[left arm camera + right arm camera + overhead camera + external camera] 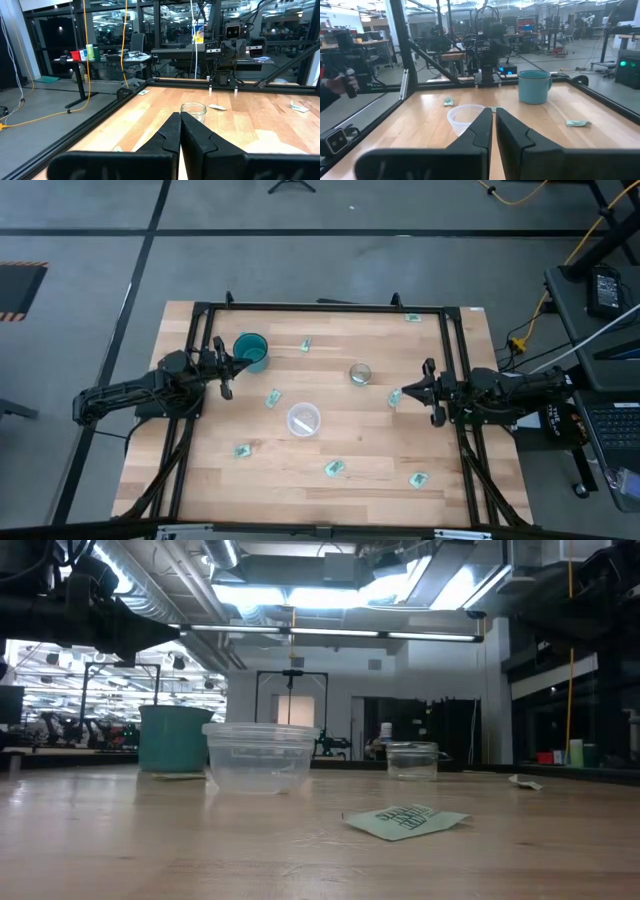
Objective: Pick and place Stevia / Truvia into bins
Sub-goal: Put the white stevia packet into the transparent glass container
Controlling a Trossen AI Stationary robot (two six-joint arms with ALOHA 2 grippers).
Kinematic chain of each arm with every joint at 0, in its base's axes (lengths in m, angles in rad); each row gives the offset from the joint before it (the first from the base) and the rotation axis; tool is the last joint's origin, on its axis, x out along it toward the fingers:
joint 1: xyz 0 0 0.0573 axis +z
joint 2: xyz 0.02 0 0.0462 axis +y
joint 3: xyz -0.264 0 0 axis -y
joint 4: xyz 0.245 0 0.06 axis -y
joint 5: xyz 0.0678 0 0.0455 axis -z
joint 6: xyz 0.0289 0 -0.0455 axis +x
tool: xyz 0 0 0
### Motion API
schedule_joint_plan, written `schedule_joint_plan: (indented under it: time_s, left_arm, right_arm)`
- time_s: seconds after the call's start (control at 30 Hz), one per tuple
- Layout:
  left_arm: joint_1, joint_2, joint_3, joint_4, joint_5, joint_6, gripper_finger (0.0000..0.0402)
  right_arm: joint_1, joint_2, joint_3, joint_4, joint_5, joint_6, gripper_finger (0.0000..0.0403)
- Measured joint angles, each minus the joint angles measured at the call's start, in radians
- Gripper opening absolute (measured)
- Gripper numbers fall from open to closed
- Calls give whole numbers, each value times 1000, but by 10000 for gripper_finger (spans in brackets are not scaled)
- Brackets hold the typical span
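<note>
Both arms hang at the table's edges with nothing between their fingers; the left gripper [228, 370] sits at centre left of the high view, just beside the teal cup [251, 351], its jaws pressed together; the right gripper [398, 396] sits at centre right with only a thin slit between its jaws, holding nothing

The packets lie scattered flat on the wooden table [200, 470]; one [306, 345] toward the upper middle, one [273, 398] left of centre, one [242, 450] at lower left, two [335, 468] and [419, 478] along the lower part, one [412, 317] at the upper right by the frame; the translucent whitish cup [303, 420] at the middle is empty; the clear glass cup [360, 373] stands right of centre

Likely troubles, as I judge them: the packets are thin and flat, so jaws that come down nearly closed would slide over one or push it across the wood; they must widen first; the left arm's nearness to the teal cup means a careless swing could knock it over; the light whitish cup could be shoved or tipped by a finger reaching over its rim; the packet at the upper right lies close to the black frame [320, 307], where a descending gripper may strike the rail; a packet pinched by one corner could droop and catch a cup's lip
</note>
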Motion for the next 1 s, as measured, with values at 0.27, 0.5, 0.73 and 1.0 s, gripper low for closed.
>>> schedule_joint_plan:
  time_s: [0.27,0.5,0.73,1.0]
  left_arm:
    - [0,0,0,0,0,0,4]
    - [0,0,0,0,-2,0,4]
    - [0,0,0,16,-4,0,4]
    - [0,0,0,90,-2,94,4]
  right_arm:
    - [0,0,0,0,1,-15,28]
    - [0,0,0,1,1,-53,28]
    - [-1,0,0,26,151,-125,28]
    - [-1,0,0,149,182,-239,28]
